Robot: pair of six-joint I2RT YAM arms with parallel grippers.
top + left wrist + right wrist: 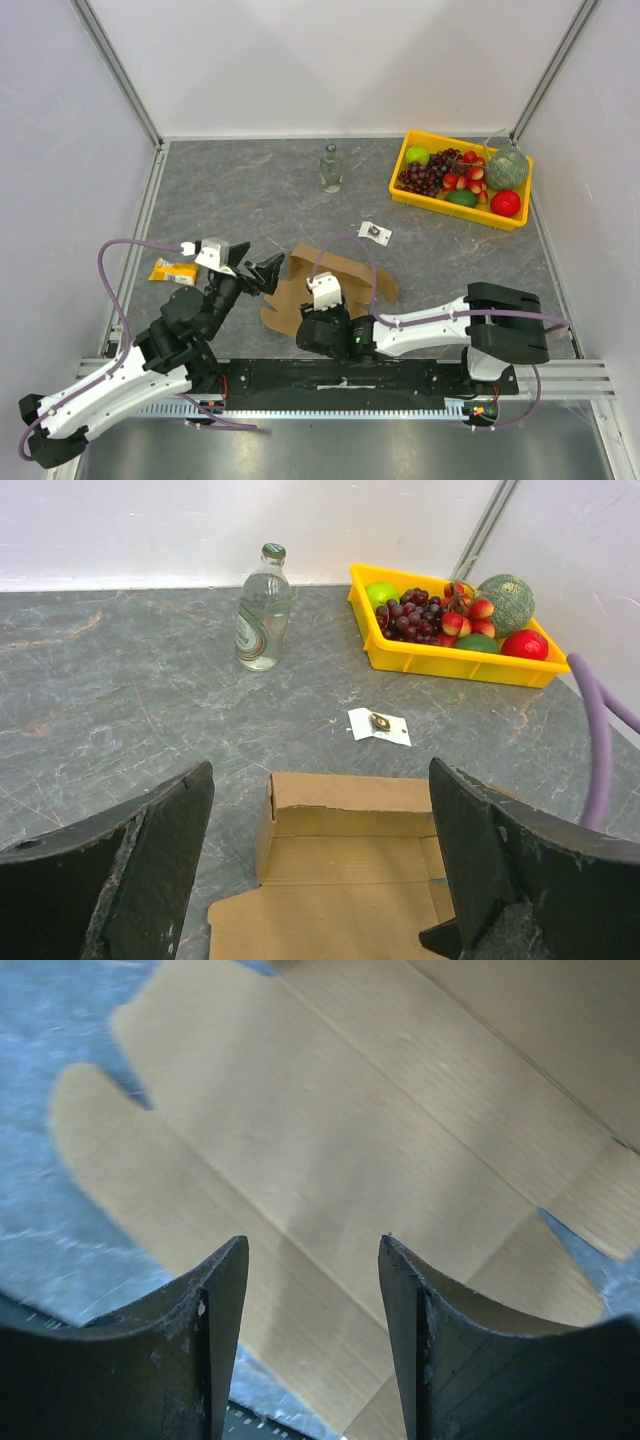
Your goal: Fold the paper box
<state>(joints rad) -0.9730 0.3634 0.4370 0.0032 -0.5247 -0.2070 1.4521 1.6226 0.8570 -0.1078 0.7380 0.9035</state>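
Note:
The paper box (pixel 345 275) lies as a brown cardboard sheet on the grey table, in front of both arms. In the left wrist view the paper box (pixel 350 880) has its far flap and left side flap raised, and the rest lies flat. My left gripper (pixel 262 272) hovers at the sheet's left edge, its jaws open wide with nothing between them (pixel 320 780). My right gripper (pixel 320 310) points down over the sheet's near part. Its jaws (pixel 312 1245) stand apart above flat cardboard (pixel 330 1130) and hold nothing.
A glass bottle (pixel 330 168) stands at the back. A yellow tray (pixel 455 207) of fruit sits at the back right. A small white card (pixel 375 232) lies just beyond the box. A yellow packet (pixel 173 270) lies at the left. White walls enclose the table.

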